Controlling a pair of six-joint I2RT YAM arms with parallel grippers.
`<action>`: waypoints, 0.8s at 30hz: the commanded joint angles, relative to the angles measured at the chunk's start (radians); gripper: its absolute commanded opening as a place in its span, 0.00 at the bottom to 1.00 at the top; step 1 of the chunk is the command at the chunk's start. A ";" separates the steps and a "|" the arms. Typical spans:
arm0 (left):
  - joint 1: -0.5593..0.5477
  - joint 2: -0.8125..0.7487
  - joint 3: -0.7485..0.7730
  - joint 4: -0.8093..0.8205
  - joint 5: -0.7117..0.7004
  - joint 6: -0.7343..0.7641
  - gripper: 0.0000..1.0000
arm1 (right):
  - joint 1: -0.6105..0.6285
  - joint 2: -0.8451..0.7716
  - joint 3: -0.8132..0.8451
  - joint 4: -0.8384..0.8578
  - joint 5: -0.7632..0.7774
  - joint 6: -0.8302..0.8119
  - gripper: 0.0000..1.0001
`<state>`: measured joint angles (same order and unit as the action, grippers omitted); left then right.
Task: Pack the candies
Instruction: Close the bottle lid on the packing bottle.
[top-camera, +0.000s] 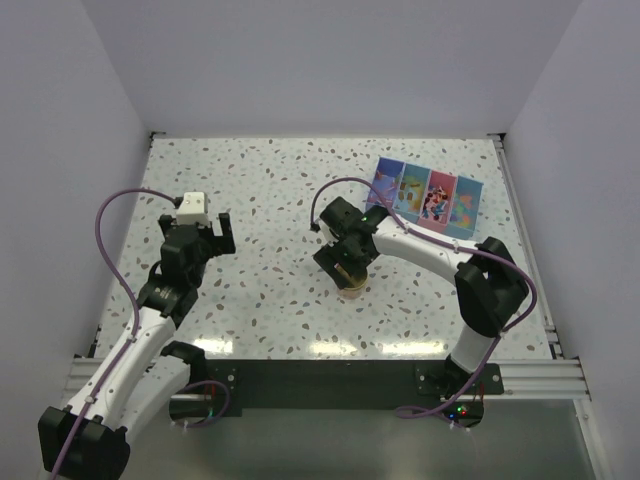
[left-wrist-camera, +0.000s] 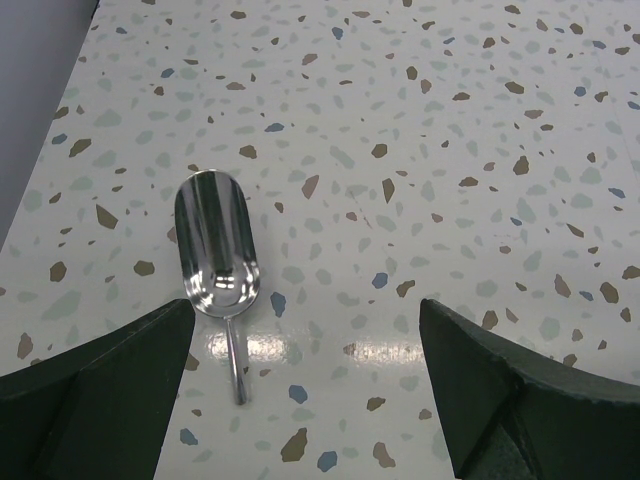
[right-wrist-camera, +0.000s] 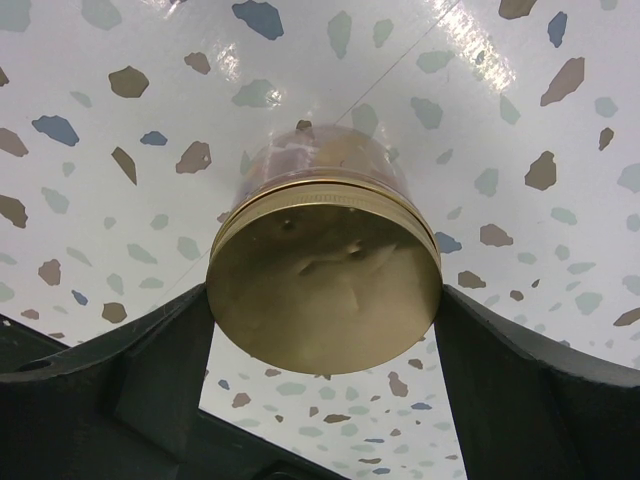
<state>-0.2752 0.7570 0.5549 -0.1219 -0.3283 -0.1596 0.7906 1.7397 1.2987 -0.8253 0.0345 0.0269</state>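
At the jar (top-camera: 352, 290): clamped by its lid (right-wrist-camera: 325, 270) in right hand (right-wrist-camera: 325, 300), amber candies (right-wrist-camera: 310, 160) seemingly inside. Far left of jar, spread left hand (left-wrist-camera: 305, 310) above scoop (left-wrist-camera: 215, 245). May tip, spilling, if twisted askew.

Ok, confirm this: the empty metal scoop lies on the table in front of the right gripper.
Not the right one. The empty metal scoop lies on the table in front of the left gripper, as the left wrist view shows.
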 joint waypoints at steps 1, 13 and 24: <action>0.005 -0.005 0.010 0.033 0.003 0.015 0.99 | -0.002 -0.014 -0.019 0.026 0.005 0.022 0.49; 0.005 -0.008 0.008 0.034 0.002 0.014 0.99 | -0.004 -0.022 -0.078 0.089 0.022 0.067 0.49; 0.004 -0.010 0.007 0.036 0.002 0.012 0.99 | -0.004 -0.074 -0.095 0.106 0.054 0.102 0.67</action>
<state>-0.2752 0.7570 0.5549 -0.1215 -0.3279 -0.1596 0.7898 1.6936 1.2266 -0.7441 0.0460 0.1024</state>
